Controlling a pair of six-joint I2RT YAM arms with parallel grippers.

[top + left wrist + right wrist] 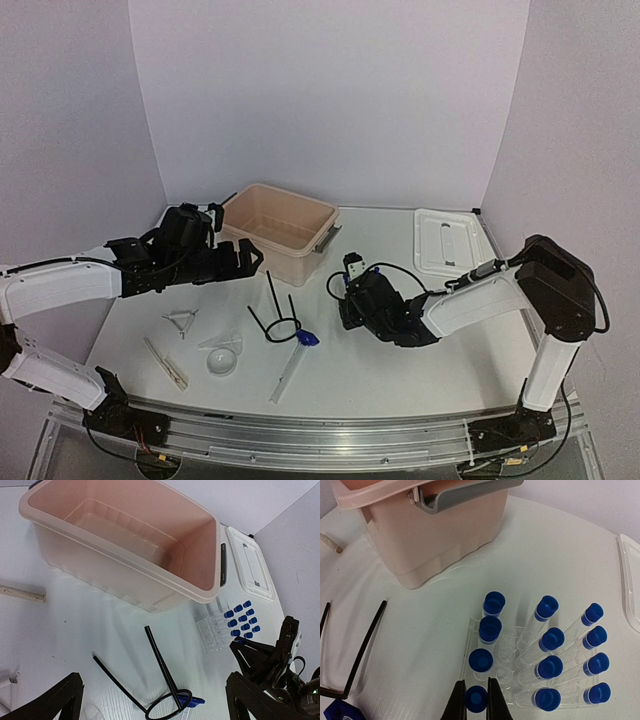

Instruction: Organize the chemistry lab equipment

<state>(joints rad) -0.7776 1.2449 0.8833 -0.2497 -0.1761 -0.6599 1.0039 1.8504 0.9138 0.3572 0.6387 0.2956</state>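
**Desk:** What fills the shot?

**Operator:** The beige tub [285, 258] stands open on the far left of the white table [400, 370]. The white lid [447, 240] lies flat, well off to the tub's right. My left claw [247, 256] hangs just beside the tub's near wall, jaws spread wide with nothing between them.

**Desk:** And under that claw?

**Operator:** The black wire ring stand [161, 670] lies on its side on the table, legs pointing far and ring toward the near edge. A blue-tipped clear tube [192, 701] sits just beside the ring, on its right.

**Desk:** Where is the action?

**Operator:** Right of the stand, near the tub's grey-handled end but apart from it. That is where the clear tube rack [506, 652] sits. It carries twelve small blue-capped tubes [552, 639] in three rows of four, with a row of bare holes between the left row and the middle one.

**Desk:** And your right claw?

**Operator:** My right claw [475, 702] is directly over the rack's near-left corner. Its jaws are drawn narrow onto the corner tube [476, 698], one finger pressed to each side of the blue cap. The other eleven tubes stand clear of it, off to the far and right.
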